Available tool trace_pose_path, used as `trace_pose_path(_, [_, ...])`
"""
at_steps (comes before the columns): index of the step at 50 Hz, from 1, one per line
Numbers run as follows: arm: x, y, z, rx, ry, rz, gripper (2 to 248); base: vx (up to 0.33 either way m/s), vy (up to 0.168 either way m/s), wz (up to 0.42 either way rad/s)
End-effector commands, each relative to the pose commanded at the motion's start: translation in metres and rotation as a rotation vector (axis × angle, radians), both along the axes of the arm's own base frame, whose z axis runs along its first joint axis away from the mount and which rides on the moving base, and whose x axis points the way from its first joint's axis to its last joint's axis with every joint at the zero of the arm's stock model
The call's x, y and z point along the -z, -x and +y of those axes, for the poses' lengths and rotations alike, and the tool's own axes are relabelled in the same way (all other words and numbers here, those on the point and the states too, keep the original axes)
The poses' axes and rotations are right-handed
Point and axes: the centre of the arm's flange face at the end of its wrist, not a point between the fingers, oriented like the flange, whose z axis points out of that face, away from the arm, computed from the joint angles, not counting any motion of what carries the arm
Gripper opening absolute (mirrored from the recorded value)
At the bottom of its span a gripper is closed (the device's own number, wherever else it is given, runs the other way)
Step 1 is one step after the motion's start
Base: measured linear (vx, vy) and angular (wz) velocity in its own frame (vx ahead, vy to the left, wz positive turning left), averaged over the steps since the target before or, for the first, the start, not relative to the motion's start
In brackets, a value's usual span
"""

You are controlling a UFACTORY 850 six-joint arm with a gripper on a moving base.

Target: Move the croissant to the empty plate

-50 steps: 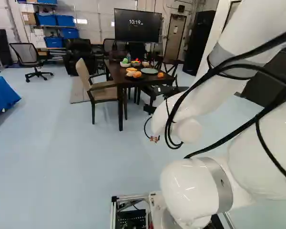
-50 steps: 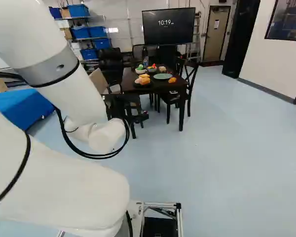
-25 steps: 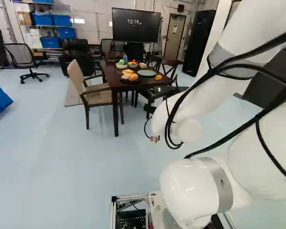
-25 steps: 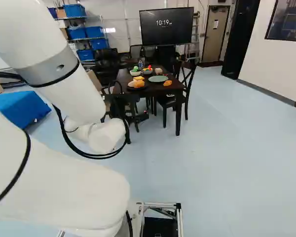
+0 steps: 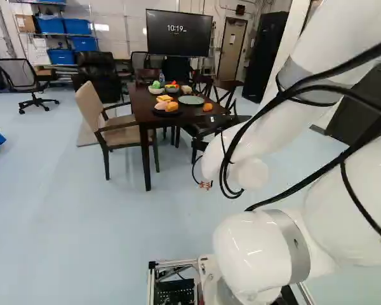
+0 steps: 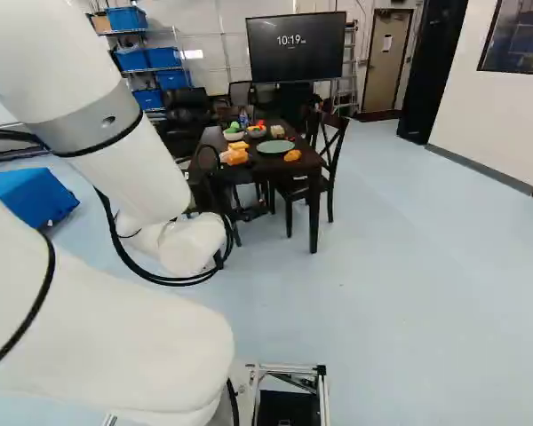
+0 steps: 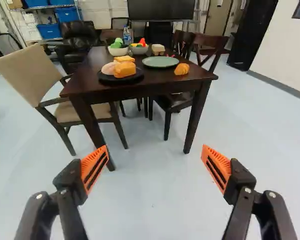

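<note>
The croissant lies on the tabletop just beside the empty green plate, so reaching, grasping and placing all remain, the jaws (spread wide, nothing between them) well short of that plate.
</note>
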Motion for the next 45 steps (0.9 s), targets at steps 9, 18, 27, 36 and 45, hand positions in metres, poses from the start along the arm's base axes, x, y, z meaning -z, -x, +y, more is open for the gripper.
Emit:
trace_pose_path(9, [0.0,0.0,0.0,0.0,0.0,0.0,247,0.22,-0.117,-0.003])
trace_pose_path(18, [0.0,0.0,0.0,0.0,0.0,0.0,247,0.214,-0.116,-0.001])
trace_pose_path(27, [0.0,0.0,0.0,0.0,0.0,0.0,247,0.212,-0.109,0.121])
trace_pose_path(36, [0.0,0.0,0.0,0.0,0.0,0.0,247,0.211,-0.095,0.174])
trace_pose_path(45, [0.0,0.0,0.0,0.0,0.0,0.0,247,0.203,-0.094,0.176])
